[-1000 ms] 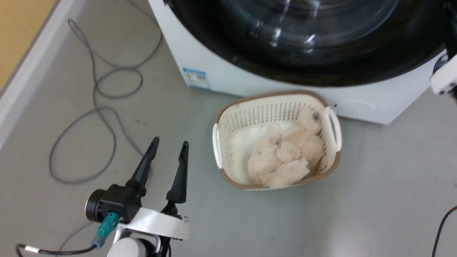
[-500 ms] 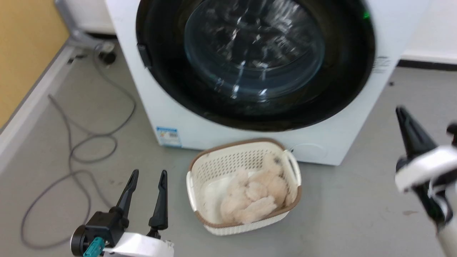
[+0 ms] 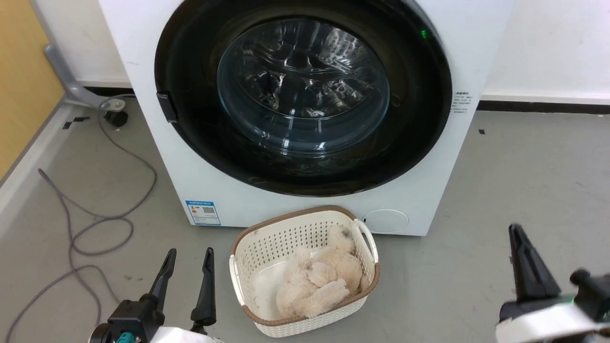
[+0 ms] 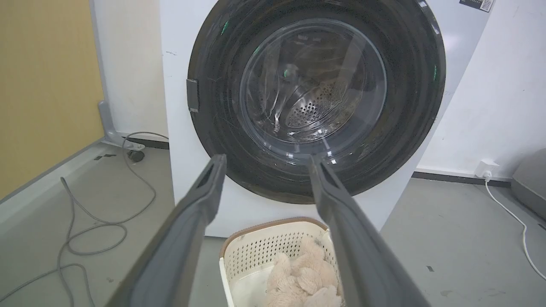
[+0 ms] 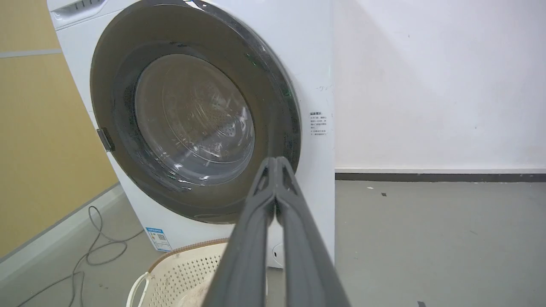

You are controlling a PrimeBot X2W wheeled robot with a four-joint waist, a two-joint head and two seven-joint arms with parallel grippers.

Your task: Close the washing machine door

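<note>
The white washing machine (image 3: 448, 157) stands ahead of me. Its round black-rimmed door (image 3: 190, 143) lies flat against the machine's front, and the steel drum shows through the clear glass bowl (image 3: 302, 85). In the wrist views the door (image 4: 213, 128) (image 5: 111, 85) likewise sits flush. My left gripper (image 3: 188, 255) hangs low at the left, open and empty, well short of the machine; its fingers (image 4: 204, 200) frame the door's lower part. At the lower right my right gripper (image 3: 514, 233) is shut on nothing, its fingertips (image 5: 276, 164) pressed together and away from the door.
A cream perforated basket (image 3: 248, 247) holding a fluffy beige plush (image 3: 317, 281) sits on the grey floor just before the machine. A grey cable (image 3: 95, 219) loops over the floor at the left, beside a yellow wall (image 3: 24, 85). A white cable (image 4: 512, 213) runs at the right.
The head camera has swung up and back, so the whole door now shows. My right gripper has shifted in the head view from the upper right edge to the lower right. The door stays flush.
</note>
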